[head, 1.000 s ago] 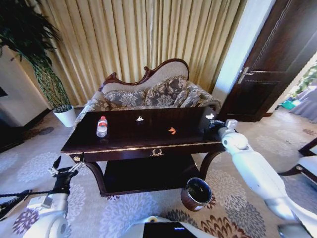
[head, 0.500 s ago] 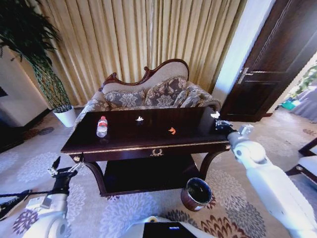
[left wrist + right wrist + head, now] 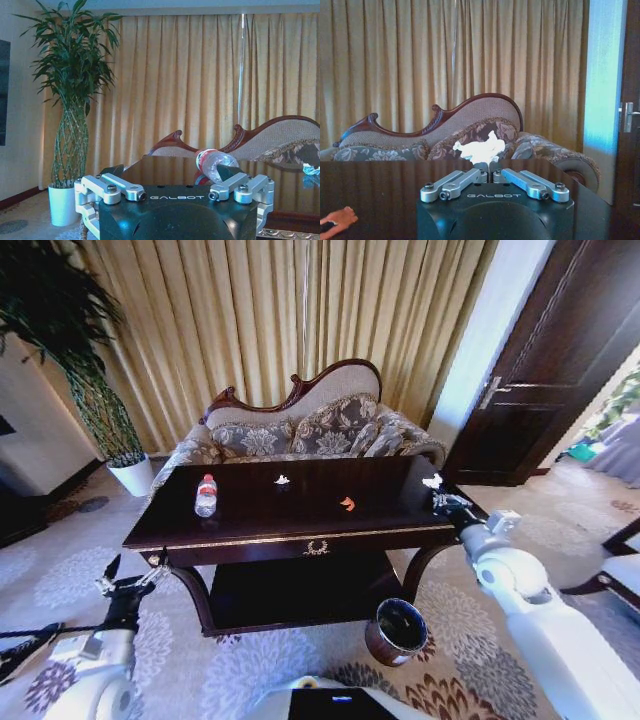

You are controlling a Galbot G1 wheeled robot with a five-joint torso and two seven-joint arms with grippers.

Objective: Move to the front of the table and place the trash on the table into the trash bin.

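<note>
Your right tool (image 3: 441, 496) pinches a white paper scrap (image 3: 433, 481) tight at the surface's (image 3: 300, 525) right end; the trash bin (image 3: 396, 631) sits below, toward you.

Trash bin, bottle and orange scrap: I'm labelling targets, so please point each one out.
trash bin (image 3: 381, 641), head view, its reddish-brown side.
bottle (image 3: 205, 498), head view, its clear body.
orange scrap (image 3: 347, 504), head view, its middle.
</note>
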